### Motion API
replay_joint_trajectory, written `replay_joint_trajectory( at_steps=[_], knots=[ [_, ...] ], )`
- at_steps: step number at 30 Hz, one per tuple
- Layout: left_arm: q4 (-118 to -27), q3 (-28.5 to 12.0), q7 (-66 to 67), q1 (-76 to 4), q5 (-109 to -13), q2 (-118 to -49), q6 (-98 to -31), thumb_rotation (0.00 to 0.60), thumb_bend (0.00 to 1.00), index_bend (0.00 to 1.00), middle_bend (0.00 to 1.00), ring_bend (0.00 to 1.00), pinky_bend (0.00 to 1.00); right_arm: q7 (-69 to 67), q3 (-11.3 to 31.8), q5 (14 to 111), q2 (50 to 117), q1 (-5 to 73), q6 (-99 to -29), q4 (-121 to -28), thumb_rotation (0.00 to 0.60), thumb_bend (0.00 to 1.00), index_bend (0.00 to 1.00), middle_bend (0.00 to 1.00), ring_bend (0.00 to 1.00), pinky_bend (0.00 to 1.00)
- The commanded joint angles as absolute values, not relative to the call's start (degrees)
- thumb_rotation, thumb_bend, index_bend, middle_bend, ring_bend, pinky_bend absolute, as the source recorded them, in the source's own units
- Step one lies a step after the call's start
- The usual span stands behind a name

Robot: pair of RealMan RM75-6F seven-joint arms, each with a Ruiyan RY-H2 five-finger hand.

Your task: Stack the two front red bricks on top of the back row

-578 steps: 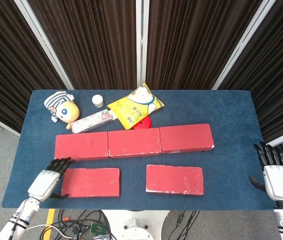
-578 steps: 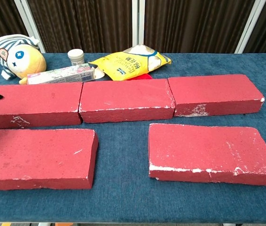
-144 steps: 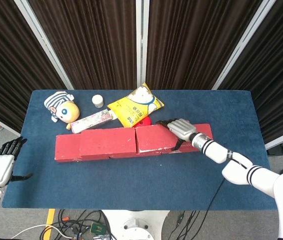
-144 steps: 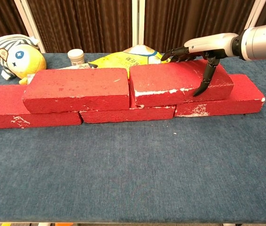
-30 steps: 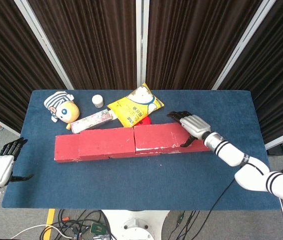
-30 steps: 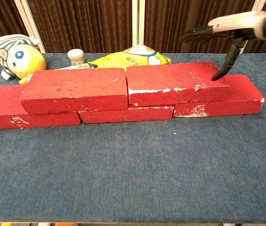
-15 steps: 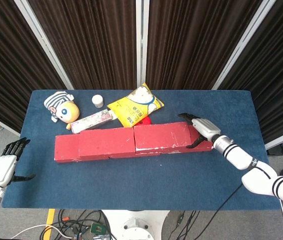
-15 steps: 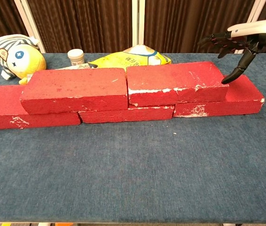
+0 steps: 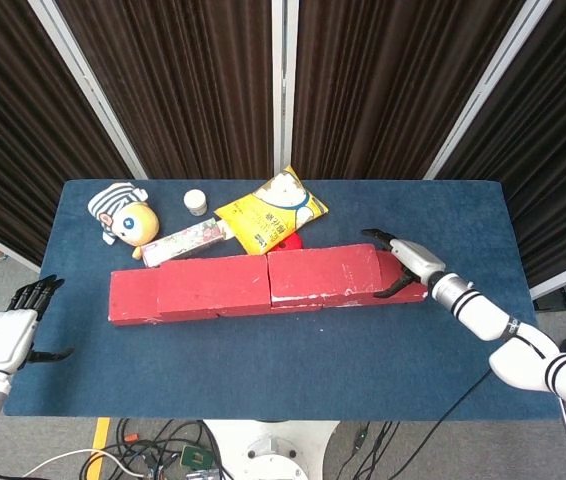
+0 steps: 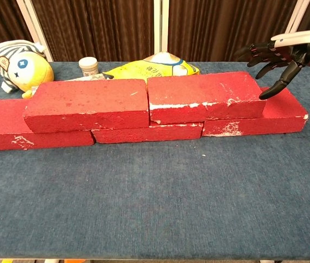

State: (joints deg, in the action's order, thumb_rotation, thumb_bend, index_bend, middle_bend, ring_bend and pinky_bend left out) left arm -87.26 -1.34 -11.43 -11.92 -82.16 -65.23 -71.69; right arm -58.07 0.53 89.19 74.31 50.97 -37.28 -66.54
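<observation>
— Where are your bricks?

— Both are up. The left top brick (image 10: 86, 104) and the right top brick (image 10: 205, 97) lie end to end, touching, on the back row (image 10: 253, 118) of red bricks on the blue table (image 10: 155, 203).

— And your hands?

— Your right hand (image 10: 278, 57) hovers just past the right end of the right top brick, above the exposed end of the row, fingers (image 9: 381, 238) spread apart and holding nothing. Your left hand (image 9: 13, 335) is well off to the table's left edge, fingers apart, empty too.

— What's behind the wall?

— A stuffed toy (image 10: 18, 66), a small white jar (image 10: 88, 66), a long box (image 9: 185, 242) and a yellow bag (image 10: 155, 68), with something red (image 9: 288, 246) just beside the bag.
</observation>
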Motion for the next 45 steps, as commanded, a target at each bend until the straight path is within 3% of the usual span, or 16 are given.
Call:
replay_joint_trajectory(
  at_steps=[1,12,34,45],
  knots=[
    [-87.4,-1.3,-11.3,-11.9,-82.0,-65.1,-71.7,0.600,0.00,0.00,0.00,0.00,0.01,-60.5,-0.1,90.6,75.6,51.2,-38.6,-64.8,0.600,0.00,0.00,0.00,0.00,0.18],
    [-87.3,-1.4,-11.0,-12.1,-81.6,-65.3,-71.4,0.600,0.00,0.00,0.00,0.00,0.01,-64.6,-1.3,92.3,77.0,52.3,-40.2,-62.4,0.600,0.00,0.00,0.00,0.00,0.23],
    [-87.4,-1.3,-11.0,-12.1,-81.6,-65.2,-71.3,0.600,0.00,0.00,0.00,0.00,0.01,-64.9,-2.5,92.2,77.4,53.2,-41.0,-61.6,0.600,0.00,0.00,0.00,0.00,0.24],
    [-88.2,-1.5,-9.3,-12.9,-81.9,-66.3,-70.8,0.600,0.00,0.00,0.00,0.00,0.01,-61.2,-2.7,91.8,72.4,52.0,-43.7,-66.3,0.600,0.00,0.00,0.00,0.00,0.24]
  ],
)
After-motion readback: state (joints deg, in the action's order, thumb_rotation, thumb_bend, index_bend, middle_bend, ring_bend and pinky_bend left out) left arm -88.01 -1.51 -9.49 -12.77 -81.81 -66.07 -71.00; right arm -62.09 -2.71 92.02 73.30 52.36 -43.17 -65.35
